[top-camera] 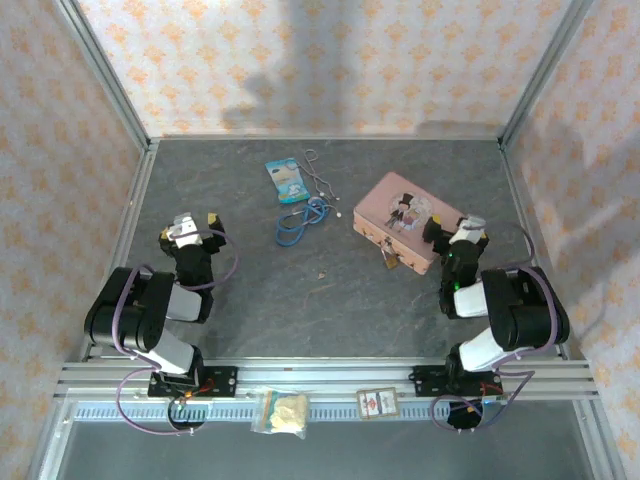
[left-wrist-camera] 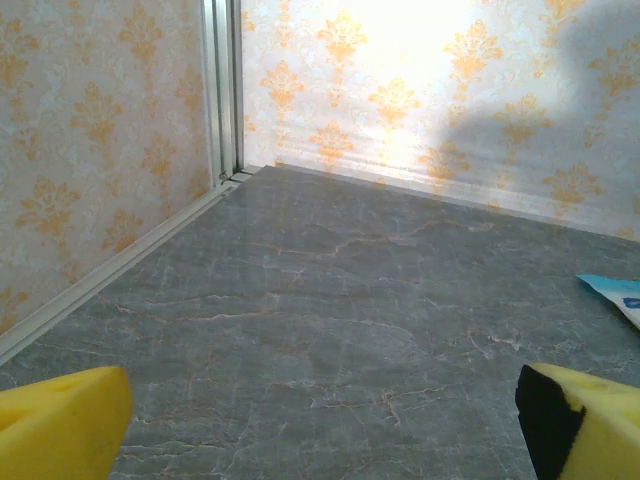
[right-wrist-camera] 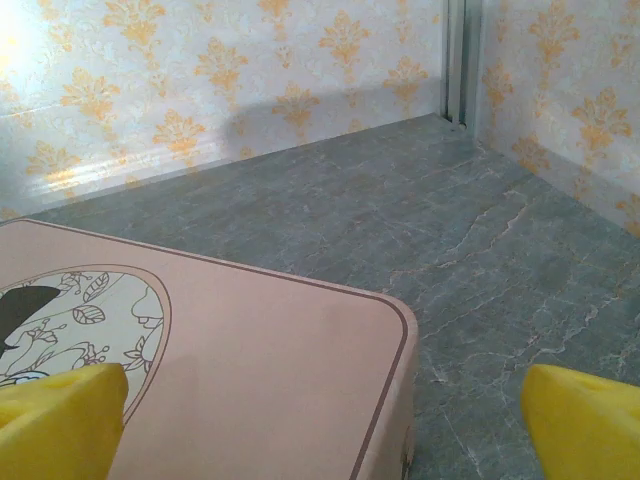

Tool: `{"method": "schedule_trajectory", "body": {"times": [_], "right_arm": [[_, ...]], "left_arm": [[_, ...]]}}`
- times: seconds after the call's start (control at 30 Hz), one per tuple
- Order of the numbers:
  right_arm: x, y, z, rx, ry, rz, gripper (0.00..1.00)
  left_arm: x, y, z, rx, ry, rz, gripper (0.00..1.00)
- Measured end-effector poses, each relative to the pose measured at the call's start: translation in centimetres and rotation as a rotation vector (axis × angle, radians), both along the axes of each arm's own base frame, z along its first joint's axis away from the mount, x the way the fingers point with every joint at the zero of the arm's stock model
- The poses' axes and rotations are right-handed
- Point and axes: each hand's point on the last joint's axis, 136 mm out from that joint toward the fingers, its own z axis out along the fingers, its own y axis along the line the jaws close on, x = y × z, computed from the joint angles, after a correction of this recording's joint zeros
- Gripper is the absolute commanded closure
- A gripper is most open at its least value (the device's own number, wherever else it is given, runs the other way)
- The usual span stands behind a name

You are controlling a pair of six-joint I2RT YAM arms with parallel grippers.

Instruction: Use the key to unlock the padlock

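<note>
Three patterned walls [top-camera: 330,60] enclose grey marbled tabletop [top-camera: 300,300]; aluminium corner posts [top-camera: 105,70].

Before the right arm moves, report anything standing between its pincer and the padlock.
The pink tin's right corner lies between: the right pincer is at that corner, the padlock at the tin's near edge.

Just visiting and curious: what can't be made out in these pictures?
Padlock, top view: too small to tell whether its shackle is shut.
Key, top view: too small to pick out among the cords.
Picture on the pink tin, right wrist view: cut off by the left edge.
Blue packet, left wrist view: cut by right edge.
</note>
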Motion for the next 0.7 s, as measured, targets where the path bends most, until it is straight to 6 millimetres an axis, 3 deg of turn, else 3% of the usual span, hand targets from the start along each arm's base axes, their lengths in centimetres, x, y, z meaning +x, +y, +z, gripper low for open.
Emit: {"method": "schedule_trajectory", "body": {"times": [0.7], "right_arm": [[0.0, 0.0, 0.0, 0.0, 0.0, 0.0, 0.0]], "left_arm": [[0.27, -0.68, -0.03, -0.001, 0.001, -0.043, 0.0]]}}
